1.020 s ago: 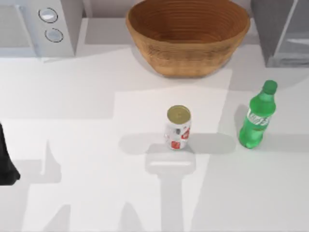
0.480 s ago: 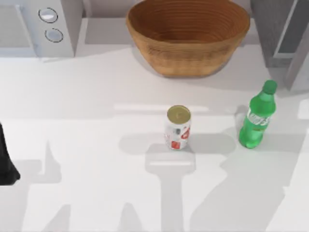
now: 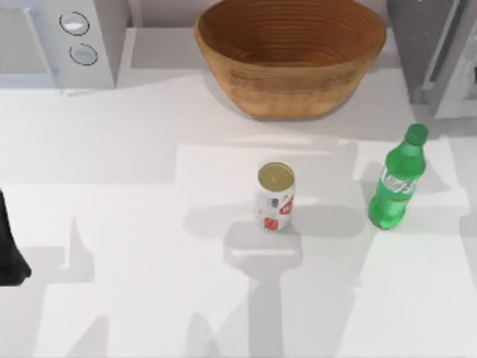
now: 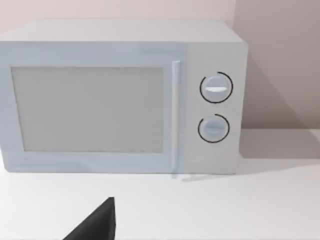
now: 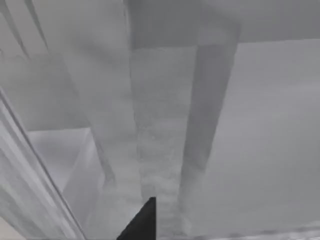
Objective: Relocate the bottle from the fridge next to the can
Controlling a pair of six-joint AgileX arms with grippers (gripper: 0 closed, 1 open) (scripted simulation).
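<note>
The left gripper (image 4: 102, 222) showed one dark fingertip facing the microwave (image 4: 120, 97); its opening could not be told. The bottle (image 3: 397, 181) stood upright on the white table (image 3: 134, 224), right of the can (image 3: 275, 197) with bare tabletop between. Behind lay the basket (image 3: 291, 56) and fridge (image 3: 436, 45).

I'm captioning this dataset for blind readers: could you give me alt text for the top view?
A green bottle stands upright on the white table, right of a small white can and apart from it. Behind them sit a wicker basket, a microwave at left and the fridge at right.
</note>
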